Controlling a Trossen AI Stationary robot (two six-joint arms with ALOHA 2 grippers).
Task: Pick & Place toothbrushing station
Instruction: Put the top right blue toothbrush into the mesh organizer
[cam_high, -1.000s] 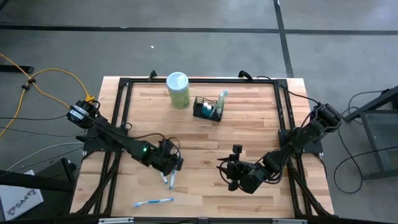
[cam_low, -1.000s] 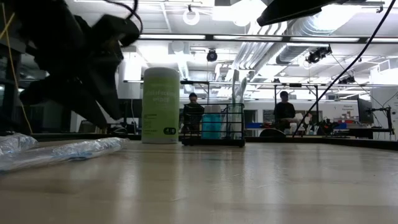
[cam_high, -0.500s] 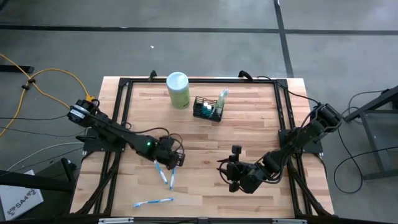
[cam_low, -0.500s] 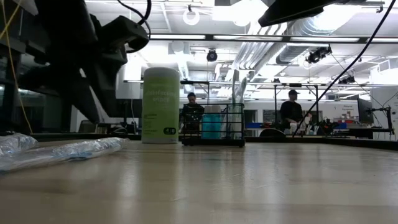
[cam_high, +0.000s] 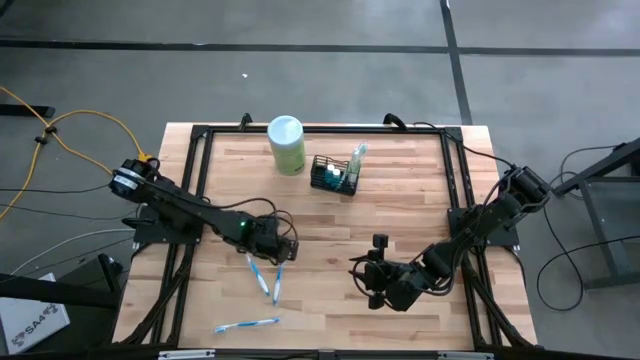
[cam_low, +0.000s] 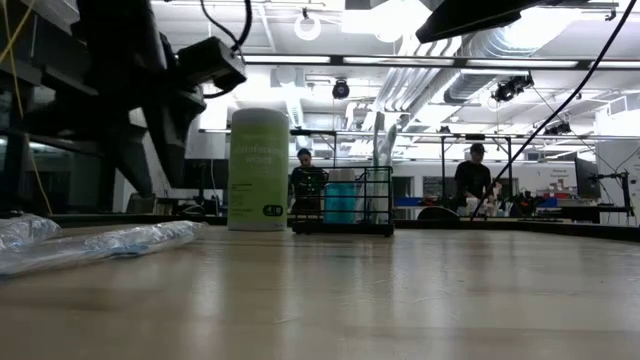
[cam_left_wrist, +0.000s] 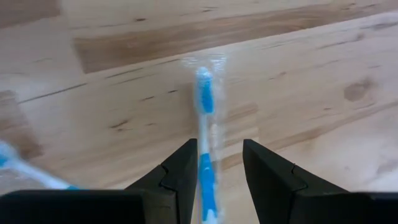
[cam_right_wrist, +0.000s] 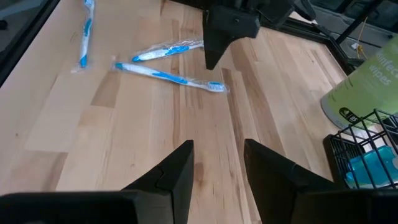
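Canister (cam_low: 258, 170) print partly readable; both grippers (left (cam_high: 277, 247), right (cam_high: 368, 277)) gape, empty.

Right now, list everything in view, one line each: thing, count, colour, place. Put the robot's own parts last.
Toothbrushes: three, blue and white in clear wrappers; two in a V at the table's front left, one nearer the front edge.
Toothbrushing station: one, black wire mesh, back centre, holding blue items and a clear pale bottle.
Canister: one, pale green with white lid, back, left of the station.
Table: one, light wood with a black frame.
People: two, dark clothes, far room behind the table.
Left gripper: one, dark, open, over a wrapped toothbrush, front left.
Right gripper: one, dark, open, empty, front right, waiting.
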